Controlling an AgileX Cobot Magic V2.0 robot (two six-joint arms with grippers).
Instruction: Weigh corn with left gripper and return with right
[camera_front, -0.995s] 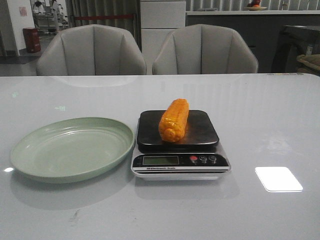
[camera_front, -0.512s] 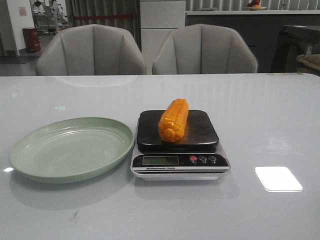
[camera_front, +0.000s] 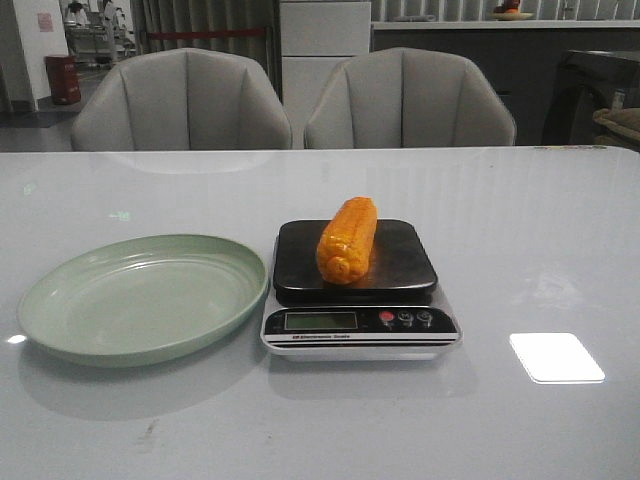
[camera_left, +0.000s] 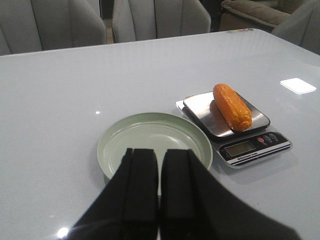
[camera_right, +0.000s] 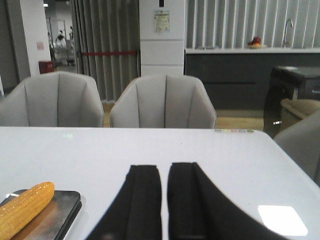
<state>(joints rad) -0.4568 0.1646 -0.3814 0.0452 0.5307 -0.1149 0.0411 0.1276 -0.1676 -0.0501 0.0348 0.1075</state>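
The orange-yellow corn (camera_front: 348, 239) lies lengthwise on the black platform of the kitchen scale (camera_front: 360, 290) at the table's middle. It also shows in the left wrist view (camera_left: 232, 106) and at the edge of the right wrist view (camera_right: 22, 209). The empty green plate (camera_front: 143, 296) sits left of the scale. My left gripper (camera_left: 160, 152) is shut and empty, held up high, short of the plate (camera_left: 115, 132). My right gripper (camera_right: 164, 168) is part open and empty, over bare table to the right of the scale (camera_right: 62, 212). Neither arm shows in the front view.
Two grey chairs (camera_front: 180, 100) stand behind the table's far edge. A bright light patch (camera_front: 556, 357) lies on the glossy tabletop right of the scale. A dark counter and another seat stand at the far right.
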